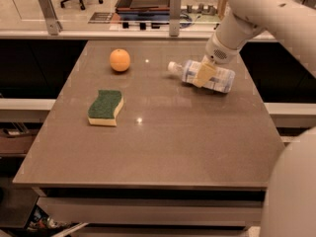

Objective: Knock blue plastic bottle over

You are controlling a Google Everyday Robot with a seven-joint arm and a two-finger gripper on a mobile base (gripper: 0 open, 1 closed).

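The blue plastic bottle (220, 80) lay on its side at the far right of the table (177, 142), the gripper (204, 73) across its middle, its grip impossible to tell; the knock-over step appeared complete, and the next move called for lifting clear.

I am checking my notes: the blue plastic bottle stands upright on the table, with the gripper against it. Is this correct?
Not quite: the camera view shows the blue plastic bottle lying on its side on the table, with the gripper against it.
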